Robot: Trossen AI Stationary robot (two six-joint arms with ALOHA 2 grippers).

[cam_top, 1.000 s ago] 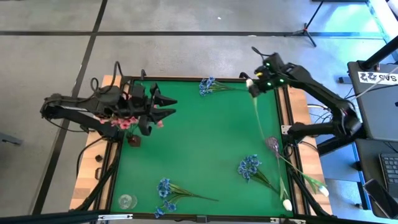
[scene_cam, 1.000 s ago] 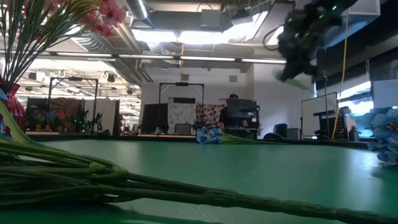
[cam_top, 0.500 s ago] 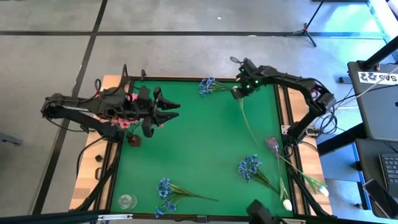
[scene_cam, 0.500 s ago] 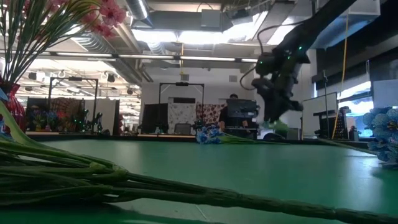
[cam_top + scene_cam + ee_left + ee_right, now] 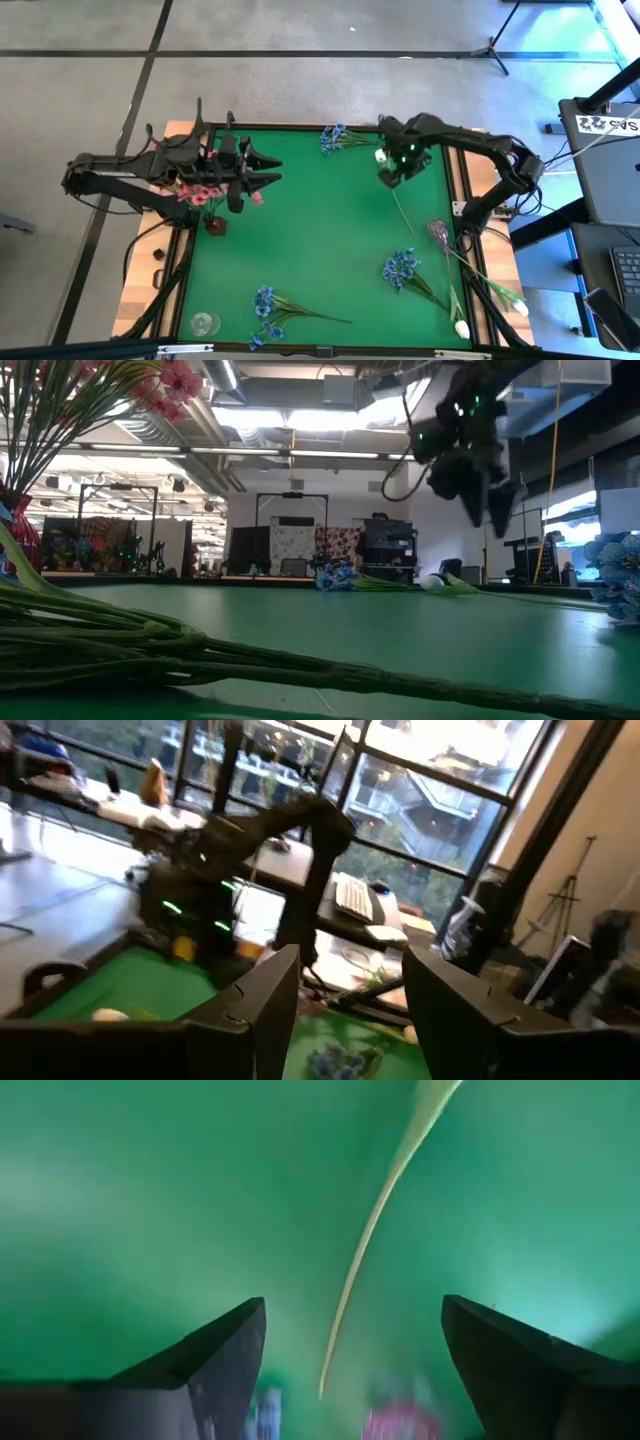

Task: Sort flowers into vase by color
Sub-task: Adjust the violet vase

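Note:
A white flower lies flat on the green mat (image 5: 300, 250): bud (image 5: 380, 155) at the far end, thin stem (image 5: 404, 212) running toward the near right. My right gripper (image 5: 393, 172) hovers open just above the stem (image 5: 372, 1240), pointing down, one finger on each side and not touching. In the low view the bud (image 5: 432, 582) rests on the mat below that gripper (image 5: 490, 505). My left gripper (image 5: 272, 170) hangs open and level over the mat's left part, beside pink flowers (image 5: 203, 194) standing in a dark red vase (image 5: 215, 226).
Blue sprigs lie at the far edge (image 5: 333, 137), the near right (image 5: 400, 268) and the near left (image 5: 265, 302). Two more white buds (image 5: 462, 328) (image 5: 520, 306) lie at the near right corner. A clear glass (image 5: 204, 323) stands near left, a purplish glass (image 5: 438, 232) at right.
My right gripper has swung from the far right corner toward the mat's middle, come down and tipped to point downward. It has opened and let go of the white flower, whose bud end has dropped onto the mat while its stem tail stayed near the right side.

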